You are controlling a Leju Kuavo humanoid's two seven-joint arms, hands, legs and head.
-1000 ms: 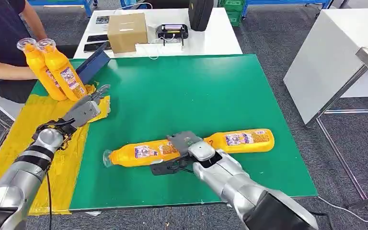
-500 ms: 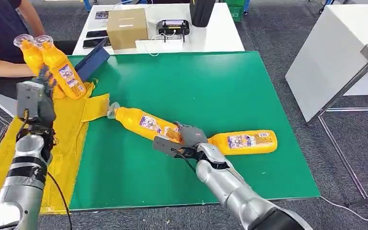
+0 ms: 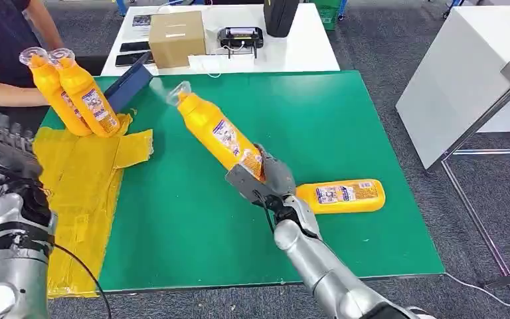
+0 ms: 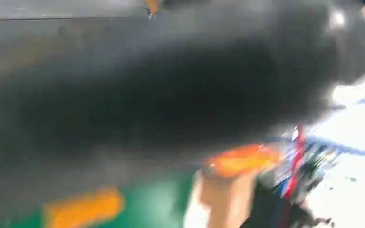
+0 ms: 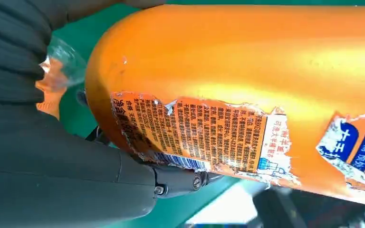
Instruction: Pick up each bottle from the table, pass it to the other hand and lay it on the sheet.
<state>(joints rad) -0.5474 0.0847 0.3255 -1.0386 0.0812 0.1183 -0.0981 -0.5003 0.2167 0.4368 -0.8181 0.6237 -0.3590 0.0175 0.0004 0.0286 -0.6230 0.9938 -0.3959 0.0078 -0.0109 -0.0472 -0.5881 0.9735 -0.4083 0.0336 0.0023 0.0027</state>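
- Gripping the base of a bottle (image 3: 216, 129) in the head view, the right hand (image 3: 262, 178) holds it clear of the green tabletop (image 3: 345, 119) near the frame's middle, tilted, cap toward the upper left.
- A second bottle (image 3: 342, 195) lies flat on the green just right of that hand.
- Two more bottles (image 3: 73, 93) lean together at the upper left, their bases on the yellow sheet (image 3: 83, 179), which covers the tabletop's left side.
- The left hand (image 3: 0, 146) is raised at the left edge, over the sheet; whether its fingers are spread or curled I cannot tell.
- A person (image 3: 0, 53) sits at the upper left corner, and a cardboard box (image 3: 176, 38) stands on the white table at the top.
- The left wrist view is blurred; orange and green patches show along the bottom, nothing firmer.
- The right wrist view shows the held bottle (image 5: 247, 71) close up, its torn label (image 5: 199, 135) toward the lower middle, with the hand's dark fingers (image 5: 52, 180) wrapped against it from the left.
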